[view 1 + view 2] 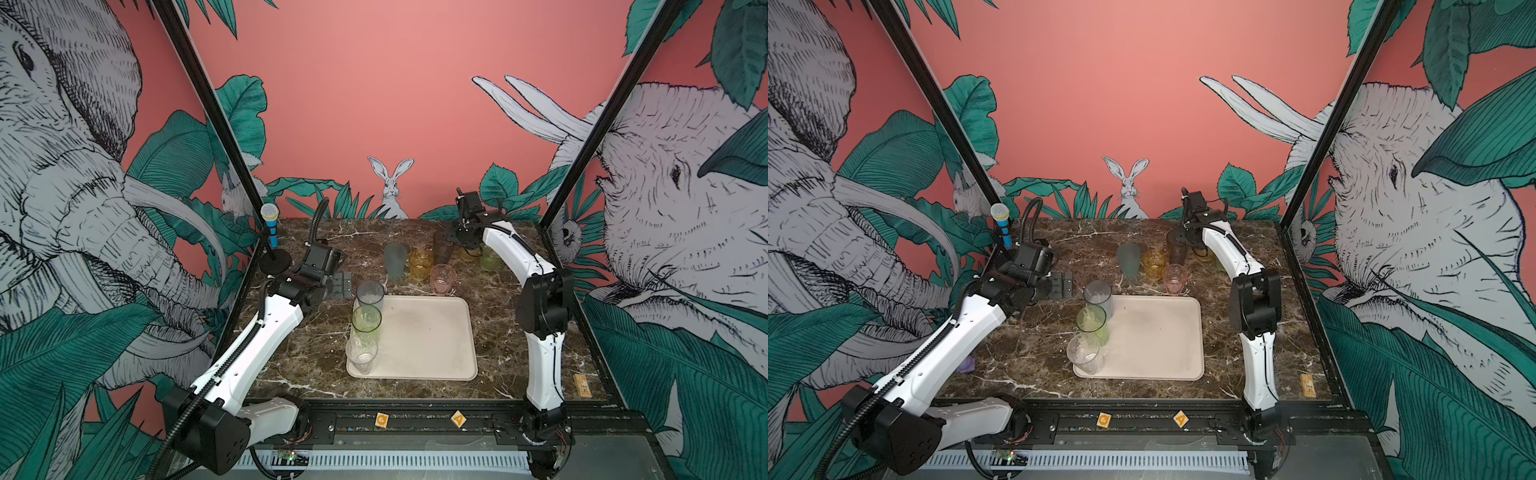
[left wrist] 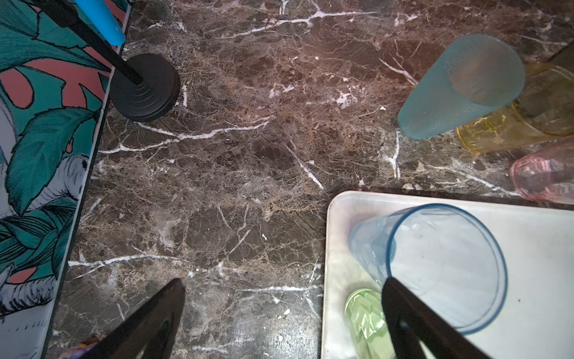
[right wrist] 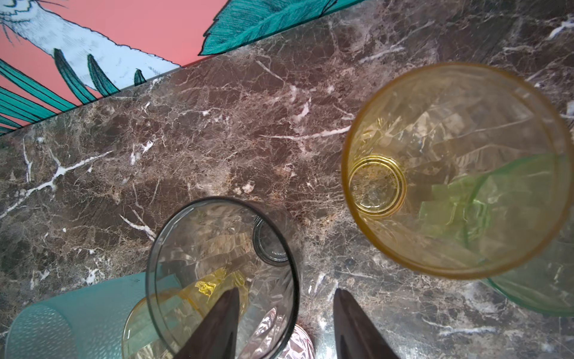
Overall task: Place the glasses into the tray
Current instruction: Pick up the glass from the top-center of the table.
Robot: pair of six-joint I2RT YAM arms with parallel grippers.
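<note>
1. Left wall (image 1: 62, 166): mural of an elephant and teal leaves on salmon pink. A black frame post slants in front of it.
2. Toy microphone (image 1: 270, 224): blue, on a black round-footed stand at the far left corner of the table.
3. Table (image 1: 511, 332): dark brown marble with white veins, glossy. A black rail runs along the near edge.
4. My left gripper (image 2: 282, 283): fingers spread wide with nothing between them, over bare marble just beside the tray's far left corner.
5. Tray (image 1: 436, 345): cream, low-rimmed, at the table's centre. Three tall glasses stand upright in a row along its left edge: grey tumbler (image 1: 370, 293) farthest, green tumbler (image 1: 366, 319) in the middle, clear tumbler (image 1: 361, 353) nearest.
6. Back wall (image 1: 374, 104): plain salmon, with a painted rabbit above the table's far edge.
7. Lettered wooden blocks (image 1: 382, 419): two, on the front rail.
8. On the marble behind the tray: frosted teal tumbler (image 1: 395, 259); yellow tumbler (image 1: 420, 262) just beside it; pink tumbler (image 1: 442, 279) nearer the tray but off it.
9. Smoky brown tumbler (image 3: 217, 236): upright, far side of the table. My right gripper (image 3: 285, 292) straddles its rim with fingers partway apart, one inside and one outside. A gap shows on both sides of the wall.
10. Amber tumbler (image 3: 456, 155) and short green tumbler (image 1: 490, 258): just beside each other, right of the brown one.
11. Small wooden piece (image 1: 581, 384): at the table's near right edge.
12. Right wall (image 1: 685, 208): a rhinoceros and more leaves.
</note>
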